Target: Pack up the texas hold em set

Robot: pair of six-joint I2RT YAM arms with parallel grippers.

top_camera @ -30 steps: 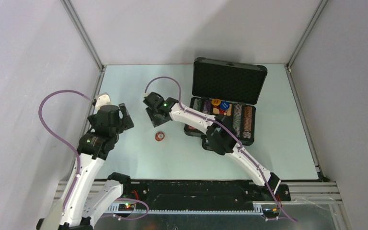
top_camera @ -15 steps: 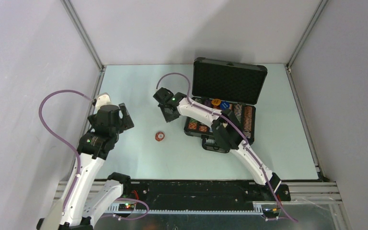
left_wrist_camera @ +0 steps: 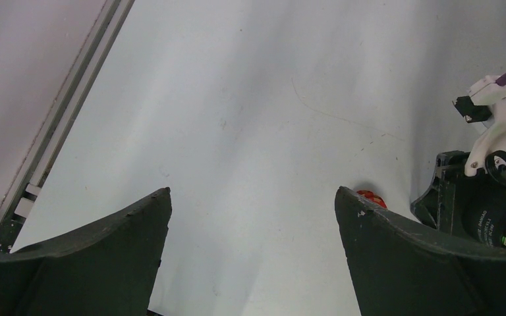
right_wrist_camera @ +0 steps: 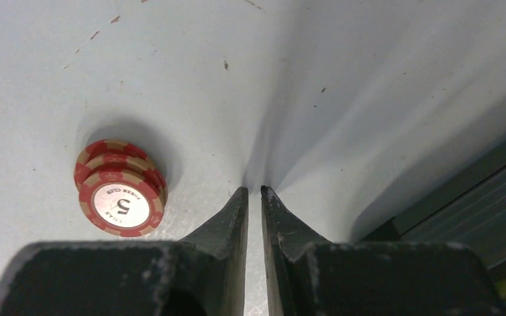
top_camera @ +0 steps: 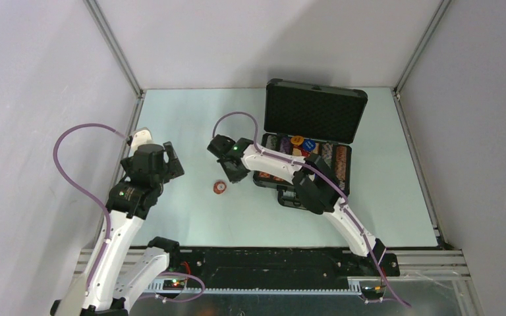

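The black case (top_camera: 273, 118) of the texas hold em set stands open at the back right, foam-lined lid upright and chip rows (top_camera: 333, 164) in its base. A small stack of red-white round chips (top_camera: 219, 187) lies on the table left of the case; it also shows in the right wrist view as chips (right_wrist_camera: 120, 187) marked 5. My right gripper (top_camera: 232, 174) (right_wrist_camera: 253, 191) hovers just right of the stack, jaws nearly together with only a thin slit and nothing between them. My left gripper (top_camera: 171, 161) (left_wrist_camera: 252, 194) is wide open and empty at the left, with the chips (left_wrist_camera: 371, 196) beyond its right finger.
The table (top_camera: 191, 125) is pale green, fenced by metal rails (top_camera: 115, 46) and grey walls. The case's handle side (top_camera: 290, 197) faces the near edge under the right arm's forearm. The right arm's wrist (left_wrist_camera: 494, 171) shows at the right edge of the left wrist view.
The right arm swung toward the case, then came back down beside the chip stack, while its jaws narrowed to a slit. The left arm has not moved.
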